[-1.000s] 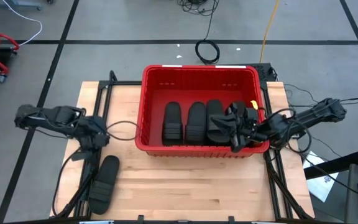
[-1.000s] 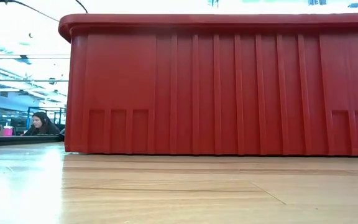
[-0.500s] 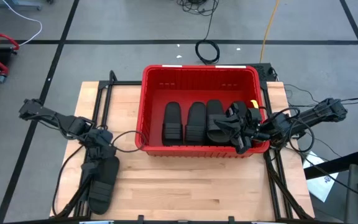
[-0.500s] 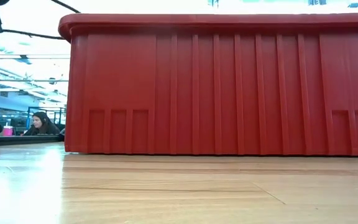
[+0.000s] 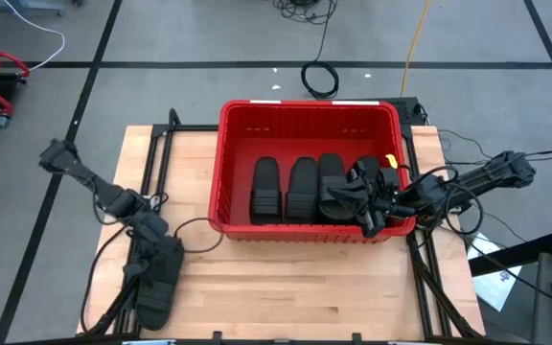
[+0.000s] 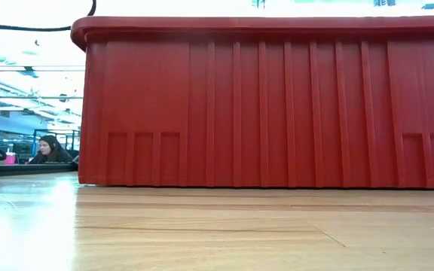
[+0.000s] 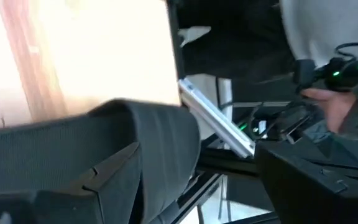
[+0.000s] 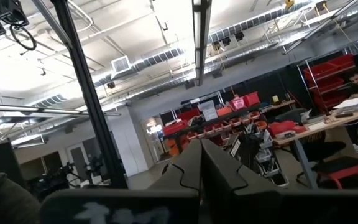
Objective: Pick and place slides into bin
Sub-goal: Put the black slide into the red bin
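One slide [image 5: 158, 278] left on bench [image 5: 286, 287], near left; four in bin [image 5: 307, 115]. Left gripper [image 5: 149, 251] over it, jaws wide. Right gripper [image 5: 364, 218] at bin's right rim, jaws closed. Rubbery, light, likely flexible: grip strap or sole edge.

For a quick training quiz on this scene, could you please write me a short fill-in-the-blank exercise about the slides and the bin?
1. The bin on the table is coloured ____.
2. One slide lies on the wooden table, outside the bin, near the ____ pincer.
3. The right pincer is at the bin's ____ wall.
4. In the low view, the bin hides every ____ inside it from sight.

Missing words: red; left; right; slide
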Available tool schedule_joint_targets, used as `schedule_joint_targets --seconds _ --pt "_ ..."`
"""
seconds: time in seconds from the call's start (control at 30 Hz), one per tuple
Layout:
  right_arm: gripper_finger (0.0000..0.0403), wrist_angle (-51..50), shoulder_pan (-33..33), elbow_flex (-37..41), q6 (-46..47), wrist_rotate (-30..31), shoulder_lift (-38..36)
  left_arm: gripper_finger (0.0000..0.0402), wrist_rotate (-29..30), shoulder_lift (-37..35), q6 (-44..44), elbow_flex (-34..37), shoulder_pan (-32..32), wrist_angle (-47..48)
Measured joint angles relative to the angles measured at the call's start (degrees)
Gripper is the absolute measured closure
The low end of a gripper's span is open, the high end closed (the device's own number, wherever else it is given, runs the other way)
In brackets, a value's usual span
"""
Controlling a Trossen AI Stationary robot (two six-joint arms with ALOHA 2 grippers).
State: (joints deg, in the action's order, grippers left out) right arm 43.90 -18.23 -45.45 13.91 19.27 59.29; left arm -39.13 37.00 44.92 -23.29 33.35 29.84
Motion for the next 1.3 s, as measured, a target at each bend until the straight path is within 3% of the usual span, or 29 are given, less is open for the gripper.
schedule_joint_targets --seconds 0.4,0.77,0.87,0.93,1.13,1.3 --pt "0.0403 0.0 0.01 0.0 0.18 0.3 -0.04 0.0094 2.13 13.0 1.79 0.0 3.97 -2.97" --pt "0.0403 0.46 0.03 -0.02 0.39 0.36 -0.07 0.0102 -0.85 22.72 1.88 0.0 7.89 -3.9" --pt "0.0403 0.44 0.01 -0.02 0.39 0.37 -0.07 0.0136 -3.55 24.07 0.64 0.02 8.94 -7.29" --pt "0.0403 0.54 0.01 -0.02 0.39 0.37 -0.07 0.0181 -3.96 24.52 0.28 0.02 9.33 -8.72" --pt "0.0403 0.92 0.01 -0.02 0.39 0.37 -0.07 0.0376 -6.81 24.26 0.27 0.0 9.65 -12.22" --pt "0.0403 0.91 0.01 -0.02 0.37 0.39 -0.07 0.0395 -8.81 20.62 -2.73 -1.89 9.67 -12.42"
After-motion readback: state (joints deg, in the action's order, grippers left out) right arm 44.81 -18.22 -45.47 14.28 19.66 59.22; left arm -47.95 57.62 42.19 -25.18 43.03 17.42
